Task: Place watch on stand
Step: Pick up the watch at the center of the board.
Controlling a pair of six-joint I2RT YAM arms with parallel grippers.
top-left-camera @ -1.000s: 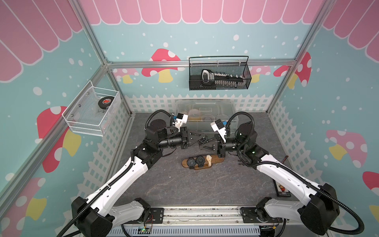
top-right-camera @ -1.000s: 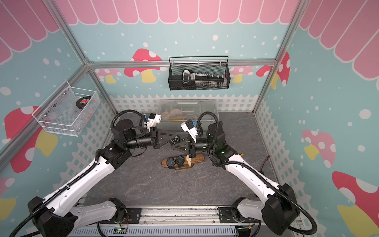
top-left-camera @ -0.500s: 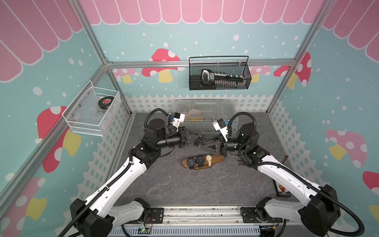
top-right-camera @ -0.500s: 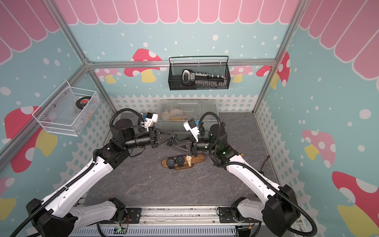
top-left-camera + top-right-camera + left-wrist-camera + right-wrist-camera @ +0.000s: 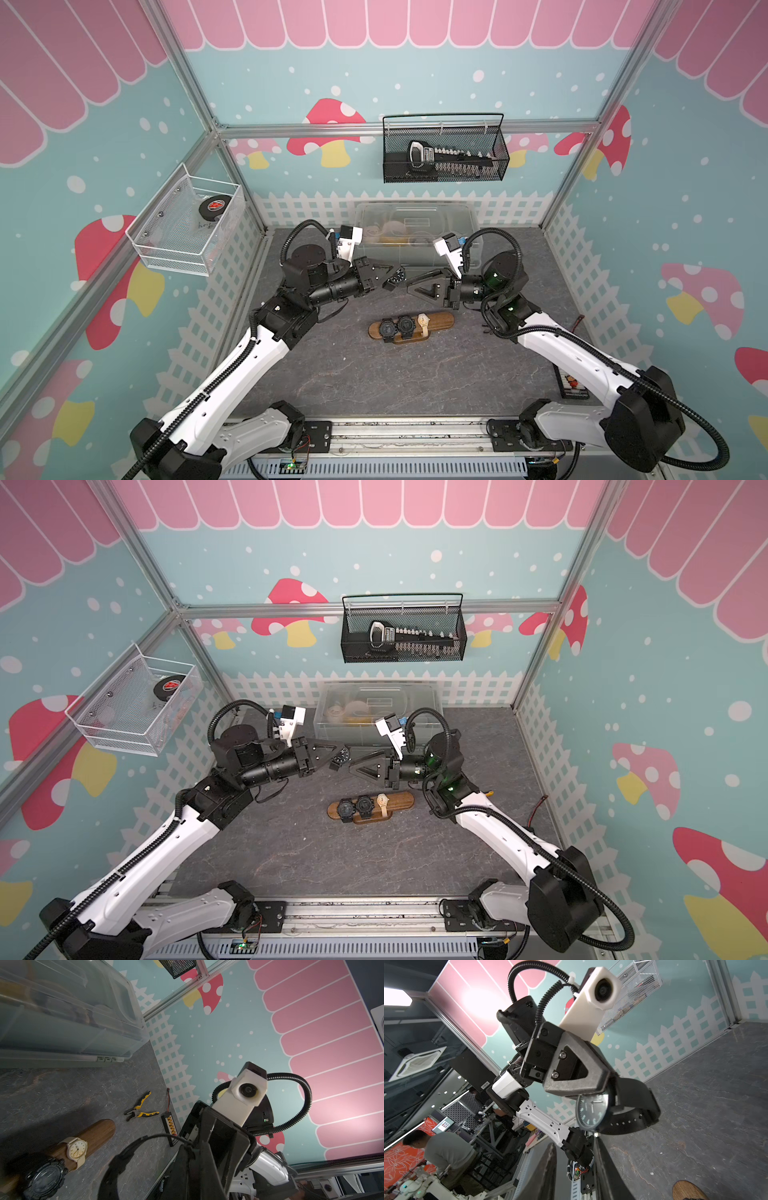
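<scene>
Left gripper (image 5: 387,277): clenched on watch (image 5: 397,276), black, held at the fingertips clear of the surface (image 5: 332,374), dial showing, strap looped. Right gripper (image 5: 412,285): released, fingers apart, nothing between them; pointed at the left gripper, tips just beside the watch, contact not discernible. Stand (image 5: 441,320): lying on the surface below both grippers, nearer the right. On stand: two chunky black watches (image 5: 387,328), one beige watch (image 5: 423,320); end nearest right gripper bare. Clear lidded box (image 5: 415,220): behind both grippers.
</scene>
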